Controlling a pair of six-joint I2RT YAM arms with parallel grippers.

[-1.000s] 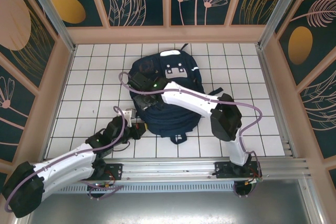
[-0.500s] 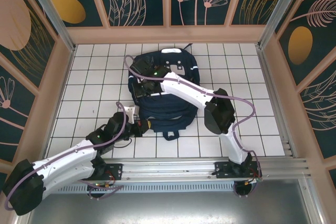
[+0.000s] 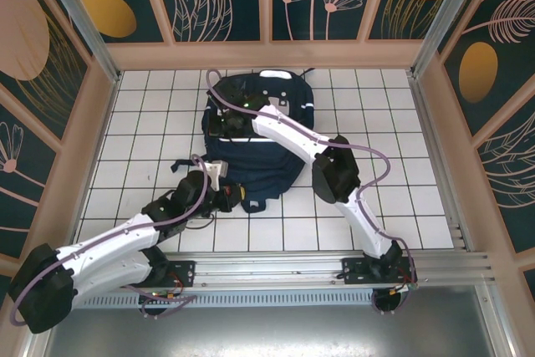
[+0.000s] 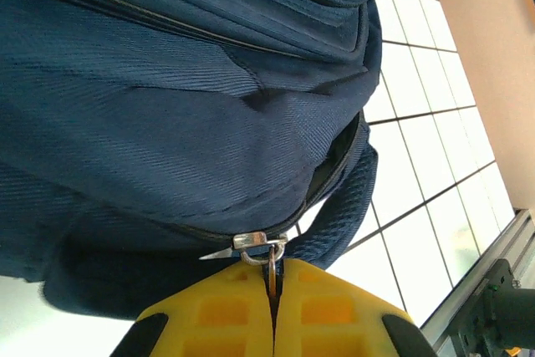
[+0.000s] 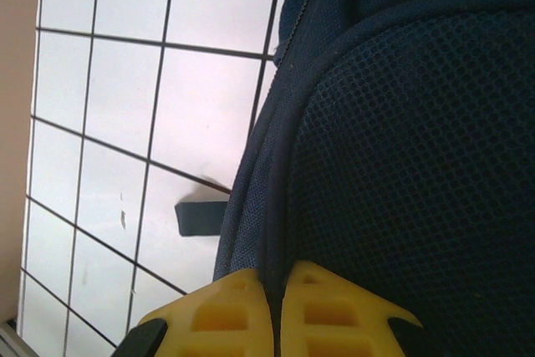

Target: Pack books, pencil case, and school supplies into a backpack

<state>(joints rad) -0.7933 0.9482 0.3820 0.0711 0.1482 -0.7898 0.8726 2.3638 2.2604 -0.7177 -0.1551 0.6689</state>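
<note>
The navy backpack (image 3: 269, 145) lies on the white tiled table, its white stripe and grey patches toward the far side. My left gripper (image 3: 232, 199) is at its near-left edge; the left wrist view shows the yellow fingers (image 4: 217, 311) shut on the ring of the zipper pull (image 4: 272, 258), just below the metal slider (image 4: 251, 242). My right gripper (image 3: 219, 123) reaches over the backpack to its far-left side. In the right wrist view it (image 5: 274, 283) is shut on the backpack's piped edge (image 5: 276, 206) beside the mesh panel (image 5: 410, 140). The books, pencil case and school supplies are out of view.
Wooden walls (image 3: 84, 123) ring the tiled table. An aluminium rail (image 3: 284, 267) with the arm bases runs along the near edge. A dark strap end (image 5: 201, 216) lies on the tiles left of the backpack. A carry loop (image 3: 255, 204) pokes out at the bag's near edge.
The backpack has slid toward the far side with the right gripper holding its edge. The left arm has stretched forward after it, still holding the zipper pull.
</note>
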